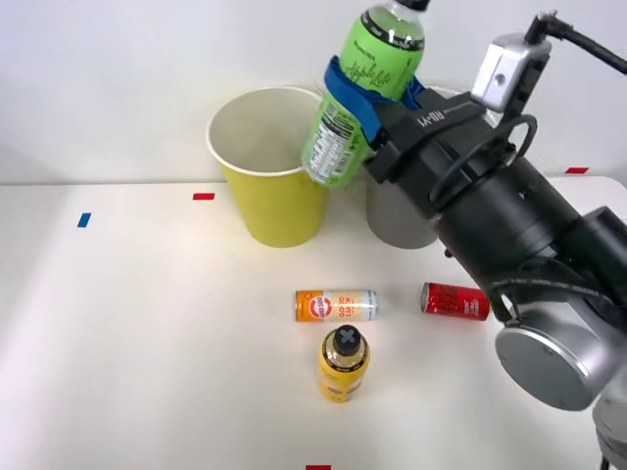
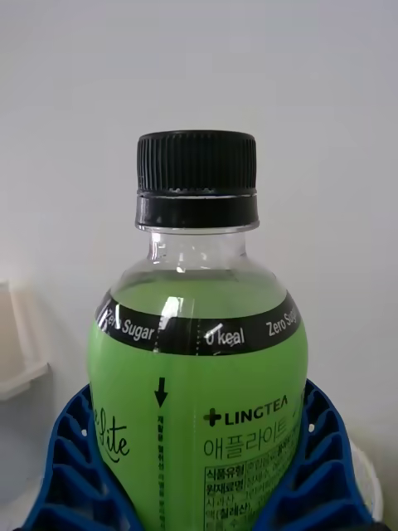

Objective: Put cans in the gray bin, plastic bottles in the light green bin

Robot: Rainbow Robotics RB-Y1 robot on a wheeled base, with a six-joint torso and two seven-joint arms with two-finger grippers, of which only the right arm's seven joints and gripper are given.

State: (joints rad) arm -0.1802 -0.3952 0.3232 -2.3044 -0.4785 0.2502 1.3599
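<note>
Blue ribbed fingers (image 2: 70, 465) of your right gripper (image 1: 370, 98) are clamping the bright green plastic bottle with the dark cap and green-white label (image 1: 367, 88) around its middle, one finger on each side of the body. You are holding this bottle in the air, tilted with its cap pointing up and to the robot's right, its lower end hanging over the rim of the large tapered yellow-green bin with a white inside (image 1: 269, 166). The large tapered gray bin (image 1: 397, 220) is standing just beside the yellow-green bin, on the robot's right of it, and your arm is partly covering it. On the white table (image 1: 147, 333), the slim orange-and-silver metal can with a round logo (image 1: 336, 305) is lying on its side, and the slim red metal can with white script (image 1: 455, 301) is lying near it, toward the robot's right. The small yellow plastic bottle with a dark cap (image 1: 344, 363) is sitting just in front of the orange-and-silver can, nearer the robot.
</note>
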